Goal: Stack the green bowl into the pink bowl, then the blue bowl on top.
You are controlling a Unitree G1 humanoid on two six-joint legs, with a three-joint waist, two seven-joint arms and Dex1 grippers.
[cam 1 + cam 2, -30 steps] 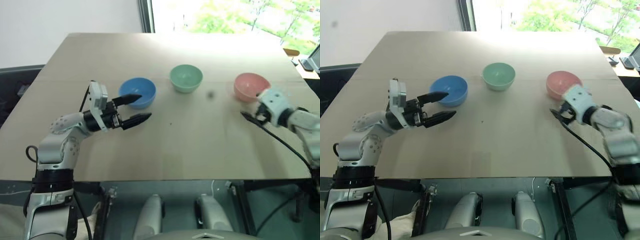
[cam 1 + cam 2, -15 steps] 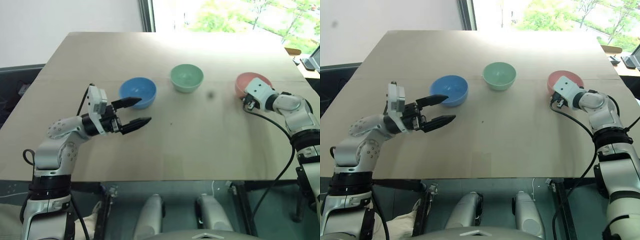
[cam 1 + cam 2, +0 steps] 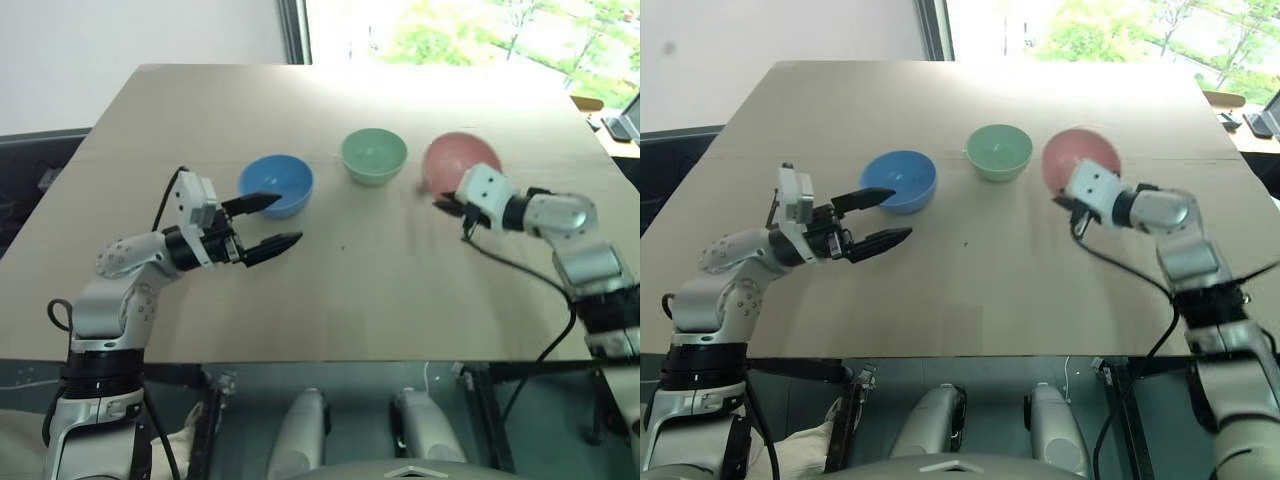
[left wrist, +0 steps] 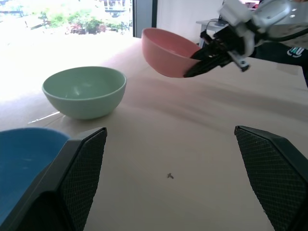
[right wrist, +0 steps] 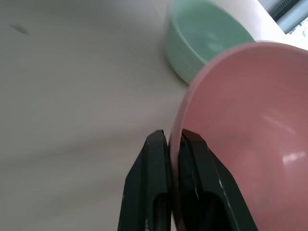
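While right claw (image 5: 174,144) pinches pink bowl (image 3: 458,160) rim, lifted beside green bowl (image 3: 373,156); left claw (image 3: 272,221) spread, empty.

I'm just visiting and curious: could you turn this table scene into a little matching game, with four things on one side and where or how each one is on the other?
Things:
1. pink bowl
2. green bowl
3. blue bowl
4. left gripper

States:
a. open, holding nothing
b. resting on the table, in the middle of the three bowls
c. tilted and off the table, pinched at its rim by the right gripper
d. resting on the table, just beyond the open fingers

Pairs: 1-c, 2-b, 3-d, 4-a
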